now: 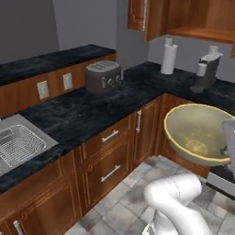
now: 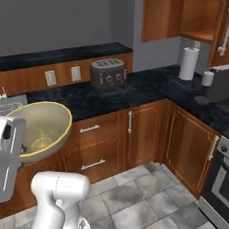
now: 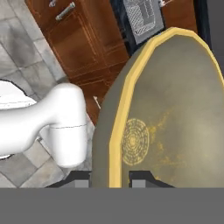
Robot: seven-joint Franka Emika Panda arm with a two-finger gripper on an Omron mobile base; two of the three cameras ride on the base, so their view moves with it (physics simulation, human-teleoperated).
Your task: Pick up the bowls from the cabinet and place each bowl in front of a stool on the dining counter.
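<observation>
I hold the olive-tan bowl (image 1: 195, 133) with the yellowish rim in the air, above the floor and in front of the lower cupboards. It is tilted so its inside faces the base cameras. My gripper (image 3: 111, 179) is shut on the bowl's rim (image 3: 117, 131), one finger inside and one outside. The bowl (image 2: 42, 127) hangs at the left of the right base view, with the gripper (image 2: 19, 150) at its lower left edge. The cabinet (image 1: 197, 18) stands open high at the right, its shelf (image 1: 202, 33) bare where visible. The dining counter (image 1: 50, 59) runs raised behind the sink counter. Stools are out of view.
A toaster (image 1: 104, 75) sits on the black counter with drawers. A paper towel roll (image 1: 168, 56) and a coffee machine (image 1: 206, 69) stand in the corner under the cabinet. A sink with a wire rack (image 1: 16, 142) lies at the left. An oven front (image 2: 219, 179) is at the right.
</observation>
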